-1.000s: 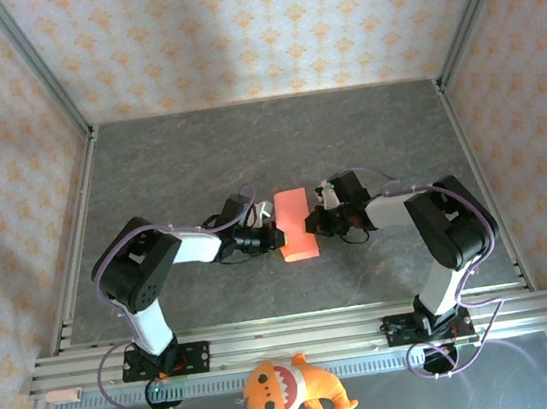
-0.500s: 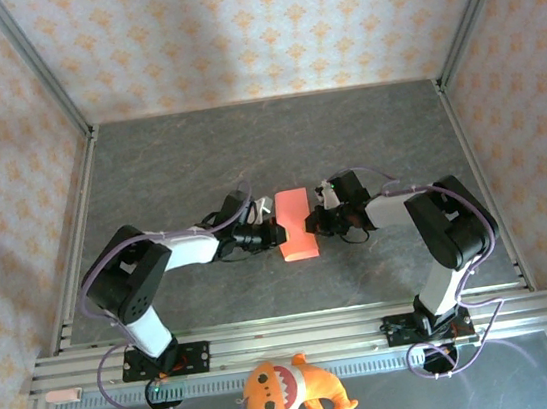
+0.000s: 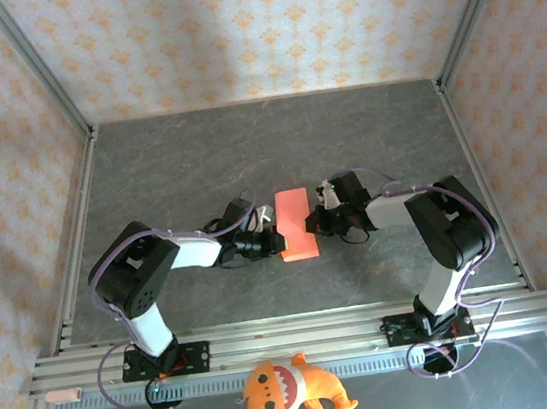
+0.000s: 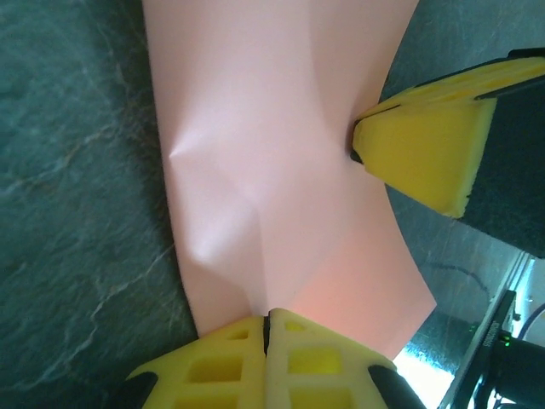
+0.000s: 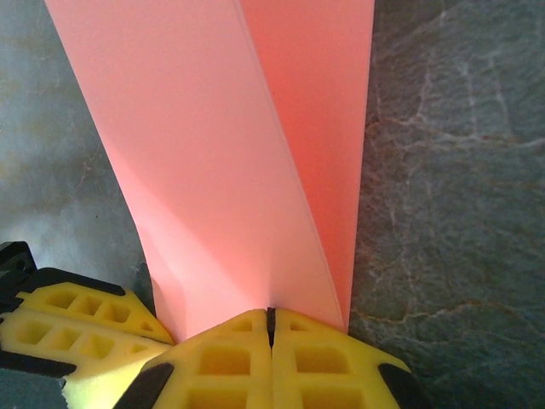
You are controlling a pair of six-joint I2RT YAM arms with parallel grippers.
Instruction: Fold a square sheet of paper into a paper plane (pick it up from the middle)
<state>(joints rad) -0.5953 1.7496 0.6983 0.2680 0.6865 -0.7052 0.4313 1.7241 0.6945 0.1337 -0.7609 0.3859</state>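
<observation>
The square sheet of paper (image 3: 294, 225) is red-pink and lies folded into a long rectangle in the middle of the table, not a pointed plane shape. My left gripper (image 3: 272, 242) is shut on its left edge near the near end. In the left wrist view the paper (image 4: 281, 153) buckles up from the closed left gripper (image 4: 267, 319). My right gripper (image 3: 309, 224) is shut on the right edge. In the right wrist view a fold line runs down the sheet (image 5: 213, 153) into the closed right gripper (image 5: 271, 315). Each wrist view also catches the other gripper's yellow fingers (image 4: 426, 149) (image 5: 68, 319).
An orange plush toy (image 3: 290, 390) lies in front of the arm bases, off the dark stone table (image 3: 266, 145). Metal frame rails (image 3: 77, 240) run along the left and right table edges, and patterned walls close the back and sides.
My left arm swung its elbow out and back, and its gripper shifted slightly toward the near end of the paper. The right arm and the paper stayed nearly still.
</observation>
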